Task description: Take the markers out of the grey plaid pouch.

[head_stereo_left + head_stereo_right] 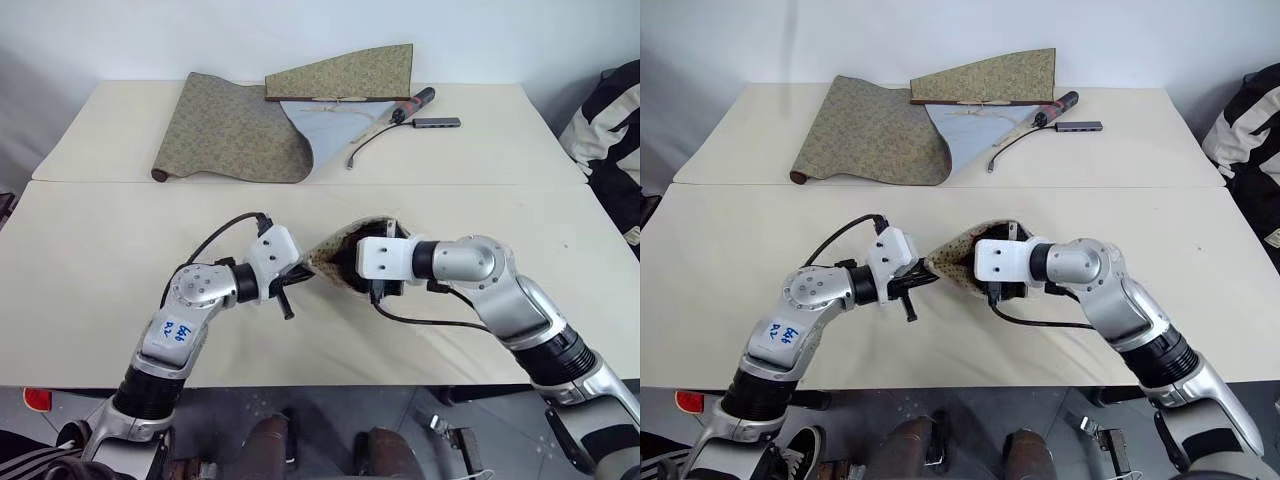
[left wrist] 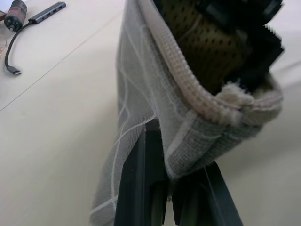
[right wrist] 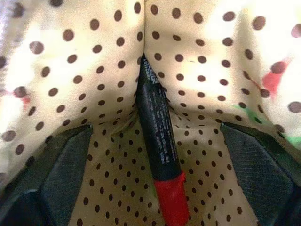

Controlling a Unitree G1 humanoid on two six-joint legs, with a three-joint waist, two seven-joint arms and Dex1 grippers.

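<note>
The grey plaid pouch (image 1: 330,252) is held up off the near table, its mouth spread and its dotted tan lining showing. My left gripper (image 2: 164,155) is shut on the pouch's grey fabric edge, just below the zipper rim. My right gripper (image 3: 155,129) reaches into the pouch from the right, open, with its black fingers (image 3: 61,169) spread against the lining. One marker (image 3: 157,117), a black barrel with a red cap, lies in the lining's fold between those fingers, untouched by either. In the eye views the right wrist housing (image 1: 385,257) covers the pouch's mouth.
On the far table lie an olive-green patterned cloth scroll (image 1: 235,130), a dark cylinder with a cable (image 1: 415,100) and a small grey hub (image 1: 437,122). A black-and-white cloth item (image 1: 610,120) is at the right edge. A seam (image 1: 120,182) separates the two tables.
</note>
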